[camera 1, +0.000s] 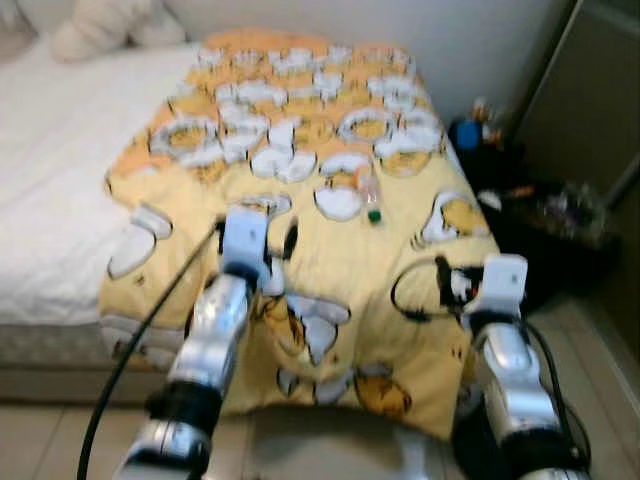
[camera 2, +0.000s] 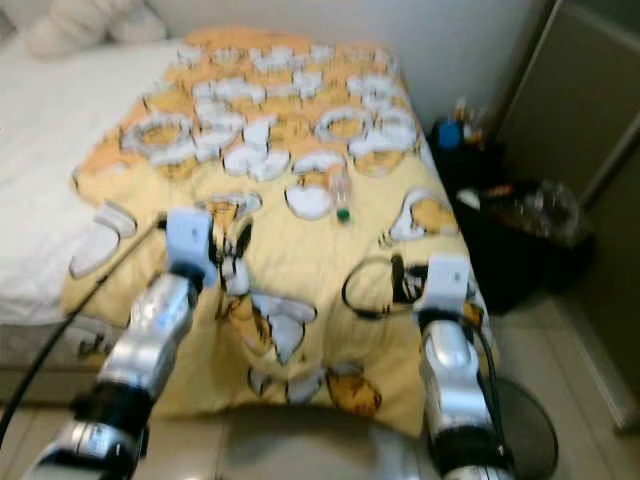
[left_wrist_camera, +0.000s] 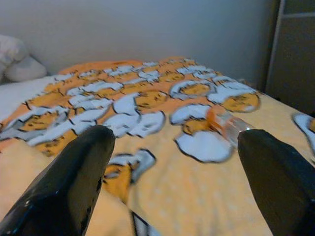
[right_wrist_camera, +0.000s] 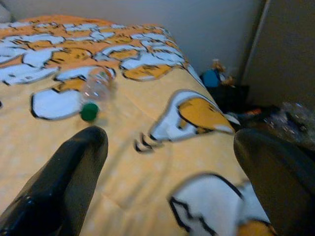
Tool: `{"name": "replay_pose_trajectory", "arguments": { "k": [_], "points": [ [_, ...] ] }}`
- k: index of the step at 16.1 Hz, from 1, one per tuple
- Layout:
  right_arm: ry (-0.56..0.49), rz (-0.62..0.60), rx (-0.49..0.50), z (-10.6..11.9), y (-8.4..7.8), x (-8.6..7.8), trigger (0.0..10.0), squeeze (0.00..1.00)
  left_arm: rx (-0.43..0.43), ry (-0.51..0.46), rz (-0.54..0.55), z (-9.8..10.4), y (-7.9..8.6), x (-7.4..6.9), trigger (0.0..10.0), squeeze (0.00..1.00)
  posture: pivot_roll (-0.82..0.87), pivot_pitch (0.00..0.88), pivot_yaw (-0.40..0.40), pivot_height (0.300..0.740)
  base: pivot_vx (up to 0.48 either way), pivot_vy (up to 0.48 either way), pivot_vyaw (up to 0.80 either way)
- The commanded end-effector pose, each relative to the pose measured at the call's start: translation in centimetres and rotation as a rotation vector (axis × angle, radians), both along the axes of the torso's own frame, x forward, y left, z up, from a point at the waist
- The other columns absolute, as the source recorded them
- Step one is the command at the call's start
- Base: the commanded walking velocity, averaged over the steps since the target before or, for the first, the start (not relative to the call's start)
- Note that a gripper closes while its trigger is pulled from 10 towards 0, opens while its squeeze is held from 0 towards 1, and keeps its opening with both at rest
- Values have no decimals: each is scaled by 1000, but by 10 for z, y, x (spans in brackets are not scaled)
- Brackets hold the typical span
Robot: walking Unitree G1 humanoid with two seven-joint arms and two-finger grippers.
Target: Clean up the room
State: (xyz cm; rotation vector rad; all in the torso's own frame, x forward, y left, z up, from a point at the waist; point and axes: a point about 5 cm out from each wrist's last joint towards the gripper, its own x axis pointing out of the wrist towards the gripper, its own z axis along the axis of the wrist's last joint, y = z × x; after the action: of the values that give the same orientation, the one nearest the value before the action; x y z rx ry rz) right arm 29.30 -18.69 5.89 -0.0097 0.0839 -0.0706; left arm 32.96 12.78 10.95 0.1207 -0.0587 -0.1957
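Early in the cleanup, by the look of it: nothing picked up yet. Left end effector (camera 1: 262, 243) raised over the near half of the bed, fingers (left_wrist_camera: 74, 182) spread wide and empty. Right end effector (camera 1: 452, 280) likewise over the bed's near right corner, fingers (right_wrist_camera: 64, 177) wide apart, holding nothing.

Just ahead of both, lying on its side on the blanket (camera 1: 340, 270): a clear plastic bottle (camera 1: 371, 197) with a green cap (right_wrist_camera: 89, 111), between the two arms and a little beyond the fingertips, cap end toward the robot. Likely the first item to collect; still untouched and apart from either end effector. Probably an easy reach for the left, with the bottle framed between its fingers in the wrist view.

Farther out, beyond and left of the left end effector: bare white sheet and a pillow (camera 1: 95, 30) at the head of the bed. Right of the right end effector, on the floor beside the bed: a dark bin (camera 1: 555, 235) with clutter on top, and a small blue object (camera 1: 466, 132) against the wall. Nothing between end effectors and bottle; soft, rumpled blanket may let the bottle roll when touched.
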Motion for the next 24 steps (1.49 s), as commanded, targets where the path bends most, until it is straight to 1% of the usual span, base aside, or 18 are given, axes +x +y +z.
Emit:
{"name": "replay_pose_trajectory", "arguments": {
  "k": [1,6,11,12,13,14,15,16,17,18,19,21,22,23,24],
  "points": [
    [-17,26,-1,5,9,6,10000,0,3,-1,31,-1,8,0,10000,0,30,0,7,740,480,0,0],
    [-18,40,8,7,13,7,10000,0,1,0,42,-3,9,-2,10000,0,35,0,-3,740,480,0,0],
    [-3,60,16,6,15,8,10000,0,3,3,93,-6,15,-6,10000,0,57,0,-21,740,472,0,0],
    [7,89,26,9,22,15,10000,0,-9,0,92,-5,14,-9,10000,0,71,0,-28,740,458,0,0],
    [12,100,18,10,24,17,10000,0,-14,-2,94,-5,13,-9,10000,0,76,0,-31,740,458,0,0],
    [26,118,14,14,28,29,10000,0,20,-29,67,1,10,-12,10000,0,128,0,-44,740,458,0,0],
    [67,97,39,18,28,46,10000,0,38,-22,57,8,12,-15,10000,0,178,0,-52,740,461,0,0],
    [116,65,49,20,27,57,10000,0,41,-31,50,15,15,-20,10000,0,224,0,-54,740,0,0,0],
    [161,39,64,19,26,63,10000,0,69,-59,30,25,21,-26,10000,0,277,0,-61,740,0,0,0],
    [200,16,84,18,26,66,10000,0,110,-81,7,34,27,-36,10000,0,312,4,-57,740,0,0,0],
    [228,11,79,15,27,66,10000,0,137,-84,-3,37,30,-43,10000,0,341,47,-52,740,0,0,0],
    [305,-6,73,5,32,63,10000,0,189,-65,-40,45,36,-65,10000,0,378,151,-32,740,0,0,0],
    [340,-53,87,-2,30,59,10000,0,212,-41,-79,50,33,-82,10000,0,395,212,-19,740,0,0,0],
    [349,-62,85,-3,29,59,10000,0,221,-38,-85,51,33,-86,10000,0,398,223,-17,740,0,0,0],
    [380,-128,81,-11,23,53,10000,0,233,-16,-106,55,33,-98,10000,0,413,271,1,740,0,0,0]
  ]
}}
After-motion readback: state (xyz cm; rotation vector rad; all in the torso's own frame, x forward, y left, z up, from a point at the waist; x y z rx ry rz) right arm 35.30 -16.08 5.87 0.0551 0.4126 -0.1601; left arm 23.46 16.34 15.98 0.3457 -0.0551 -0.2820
